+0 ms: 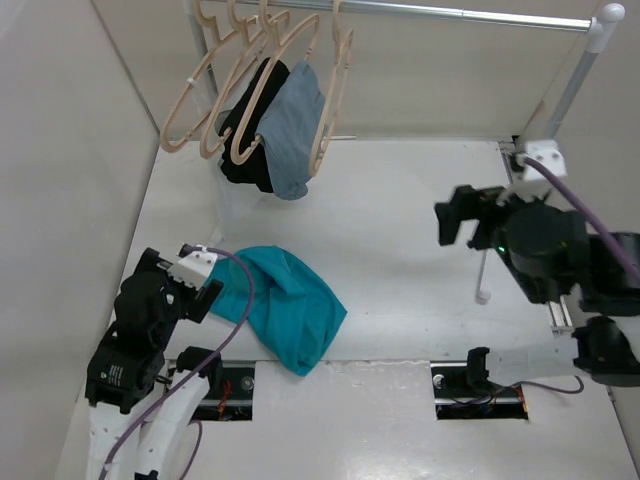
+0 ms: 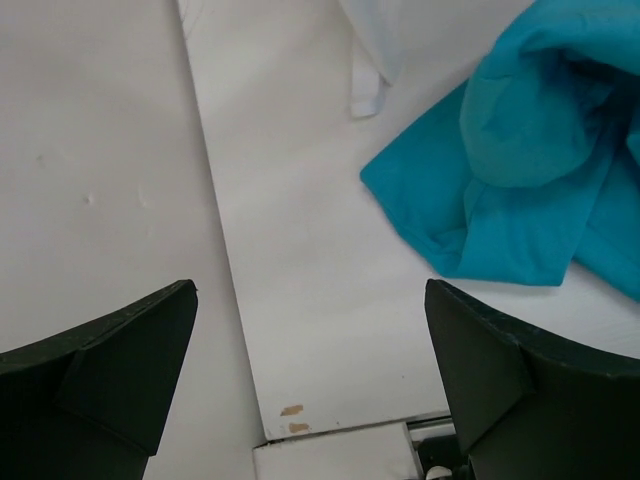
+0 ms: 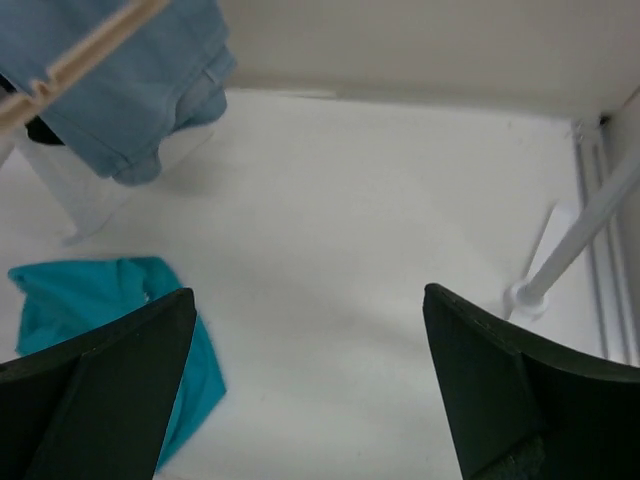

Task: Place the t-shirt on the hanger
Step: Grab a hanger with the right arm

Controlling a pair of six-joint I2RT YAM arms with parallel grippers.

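Top external: t-shirt (image 1: 290, 310) crumpled just right of left end effector (image 1: 200, 281).

Matt cloth t-shirt (image 1: 290, 305), smooth plastic hangers (image 1: 188, 85), glossy metal rail (image 1: 450, 12) & matt table (image 1: 400, 230).

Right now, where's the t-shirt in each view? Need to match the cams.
Top external: t-shirt crumpled, left of centre, lower half.
Left wrist: t-shirt upper right, cut off by the right edge.
Right wrist: t-shirt lower left, near the edge.
Shared landmark: pale see-through plastic, just beyond the t-shirt in all three.
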